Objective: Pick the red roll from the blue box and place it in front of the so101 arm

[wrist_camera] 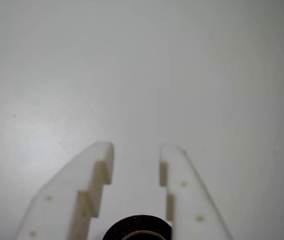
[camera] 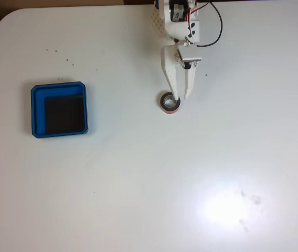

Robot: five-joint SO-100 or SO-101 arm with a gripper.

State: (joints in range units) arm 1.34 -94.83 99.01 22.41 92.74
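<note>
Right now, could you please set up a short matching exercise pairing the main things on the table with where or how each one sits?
Things:
1. red roll
2. blue box
3. gripper
4. table

States:
A. white, with a bright glare patch at lower right in the fixed view
B. lying flat on the table by the fingertips
C. open, fingers apart
D. at the left of the fixed view, black floor bare

Pairs: 1-B, 2-D, 3-C, 4-A

Roll on table, right of box, at claw
</note>
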